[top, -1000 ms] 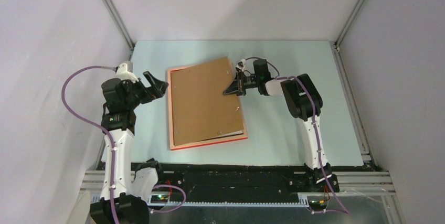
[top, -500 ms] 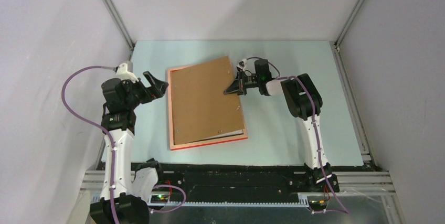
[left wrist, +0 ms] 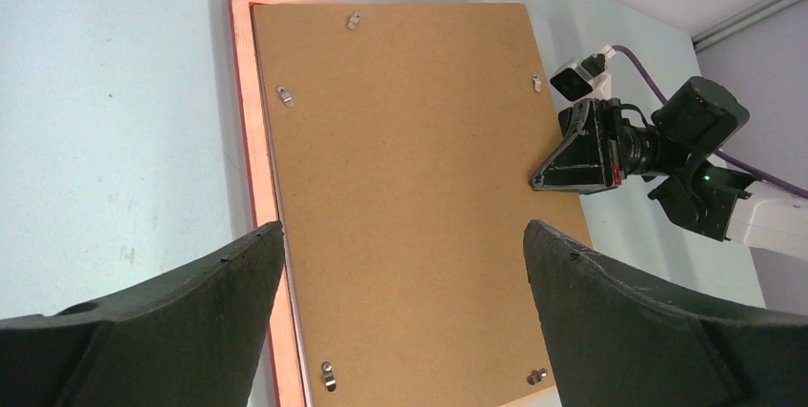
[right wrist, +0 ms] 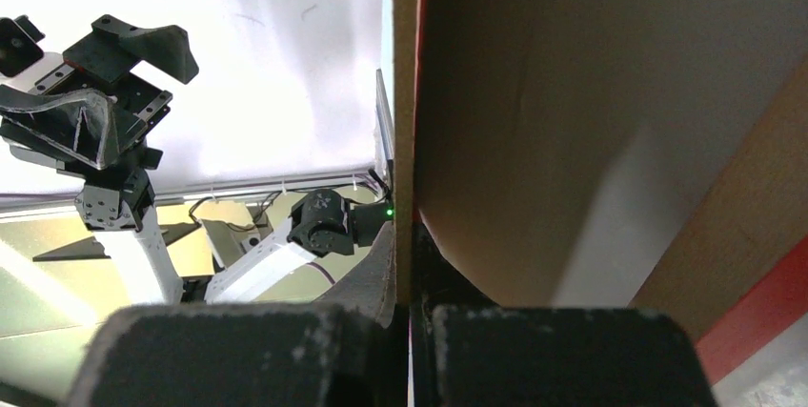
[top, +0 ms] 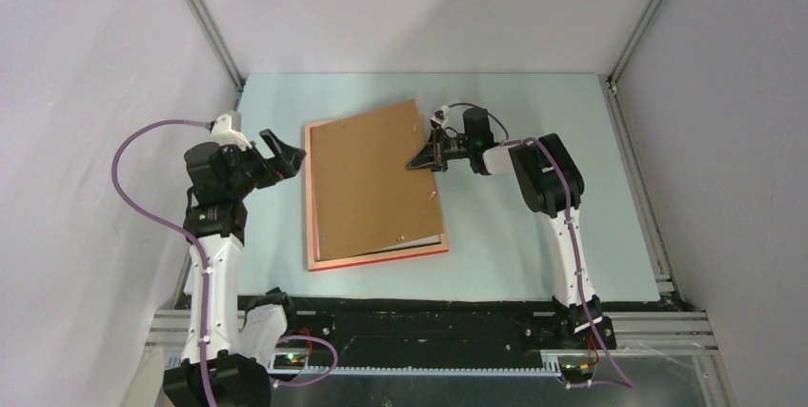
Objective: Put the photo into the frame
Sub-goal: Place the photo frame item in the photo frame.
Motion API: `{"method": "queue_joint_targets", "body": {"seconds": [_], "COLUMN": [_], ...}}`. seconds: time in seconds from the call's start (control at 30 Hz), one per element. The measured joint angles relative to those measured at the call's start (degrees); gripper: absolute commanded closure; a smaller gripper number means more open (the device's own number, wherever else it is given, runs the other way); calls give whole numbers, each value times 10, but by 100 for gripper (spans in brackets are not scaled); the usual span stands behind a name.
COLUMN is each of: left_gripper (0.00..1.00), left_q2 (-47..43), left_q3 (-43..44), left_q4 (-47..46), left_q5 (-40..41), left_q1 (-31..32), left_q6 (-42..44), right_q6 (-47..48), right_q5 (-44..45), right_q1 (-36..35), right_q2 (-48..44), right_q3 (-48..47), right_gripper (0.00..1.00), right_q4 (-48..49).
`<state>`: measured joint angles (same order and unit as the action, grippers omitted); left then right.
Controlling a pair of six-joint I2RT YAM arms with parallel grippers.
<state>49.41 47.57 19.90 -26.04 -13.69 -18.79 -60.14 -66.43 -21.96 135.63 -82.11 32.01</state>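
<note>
The frame [top: 381,259] lies face down on the table, showing its red rim and pale back edge; it also shows in the left wrist view [left wrist: 243,121]. The brown backing board [top: 367,183] lies on it, its right side tilted up. My right gripper [top: 412,167] is shut on the board's right edge [right wrist: 405,92], with the fingers [right wrist: 238,350] pressed together on it. My left gripper [top: 286,154] is open and empty just left of the frame, its jaws wide apart [left wrist: 402,226]. The photo is hidden. A thin pale strip [top: 434,239] shows under the board's near edge.
The board [left wrist: 410,159] carries small metal clips near its corners [left wrist: 328,376]. The table [top: 534,254] is pale blue. Grey walls and metal rails close it in on three sides. A black rail runs along the near edge by the arm bases.
My right gripper still holds the board's right edge up, no higher than before. The left arm has not moved.
</note>
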Motion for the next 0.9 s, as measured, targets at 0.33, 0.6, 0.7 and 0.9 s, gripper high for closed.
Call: {"method": "queue_joint_targets", "body": {"seconds": [0.33, 0.6, 0.7, 0.9], "left_gripper": [0, 0, 0, 0], "left_q2": [0, 0, 0, 0], "left_q3": [0, 0, 0, 0], "left_q4": [0, 0, 0, 0], "left_q5": [0, 0, 0, 0], "left_q1": [0, 0, 0, 0], "left_q6": [0, 0, 0, 0], "right_q6": [-9, -13, -13, -13], "right_q5": [2, 7, 7, 11], "right_q1": [-2, -6, -7, -9], "right_q2": [1, 7, 8, 8], "right_q3": [6, 7, 8, 12], "right_gripper": [100, 100, 100, 100], "right_q4": [9, 13, 13, 13]}}
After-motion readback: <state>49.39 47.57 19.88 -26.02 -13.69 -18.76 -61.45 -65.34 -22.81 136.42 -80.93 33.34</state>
